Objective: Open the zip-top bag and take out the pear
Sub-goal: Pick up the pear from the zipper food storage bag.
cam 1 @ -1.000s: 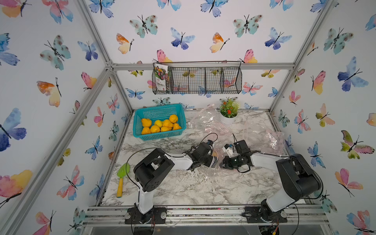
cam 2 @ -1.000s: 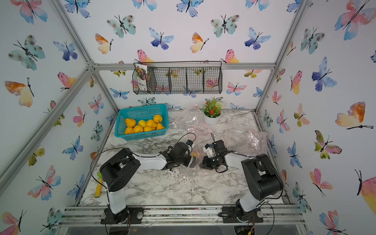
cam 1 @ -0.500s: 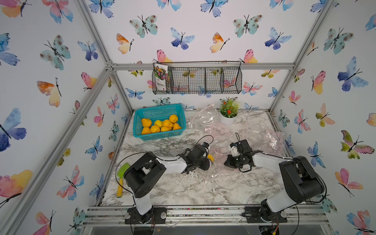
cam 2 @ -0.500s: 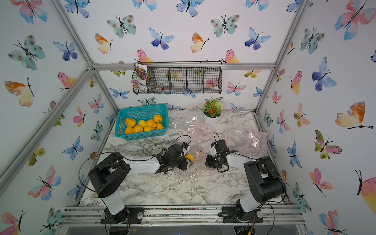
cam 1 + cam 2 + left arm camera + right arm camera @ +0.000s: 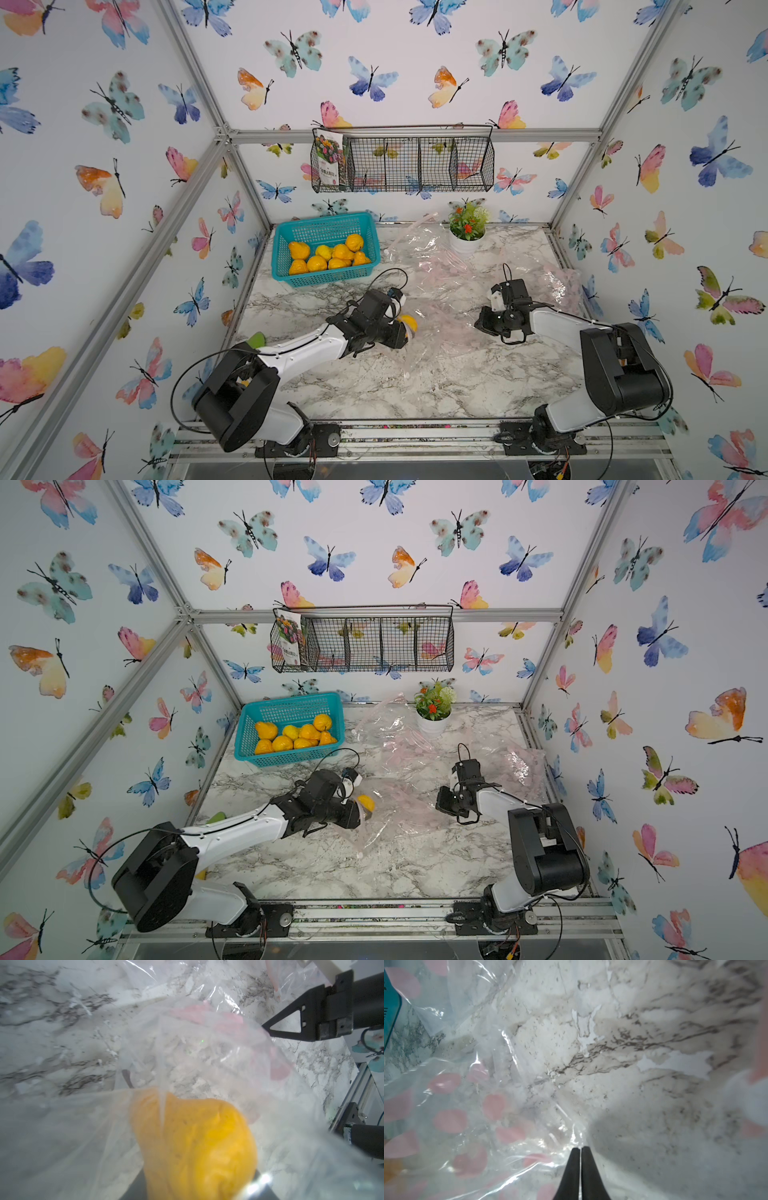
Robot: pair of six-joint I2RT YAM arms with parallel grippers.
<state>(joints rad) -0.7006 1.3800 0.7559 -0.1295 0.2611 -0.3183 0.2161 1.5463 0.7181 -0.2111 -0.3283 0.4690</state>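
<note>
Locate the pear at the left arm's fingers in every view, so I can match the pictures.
Top view: pear mid-table, left of centre.
Top view: pear mid-table, left of centre.
Left wrist: pear fills the lower middle, partly behind plastic.
Right wrist: not clearly in it.
Shared landmark: the pink-spotted zip-top bag.

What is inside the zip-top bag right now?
A yellow pear sits at the mouth of the zip-top bag, partly veiled by film, at the left hand. Pear and film cover the hand's fingers. Nothing else shows inside.
</note>
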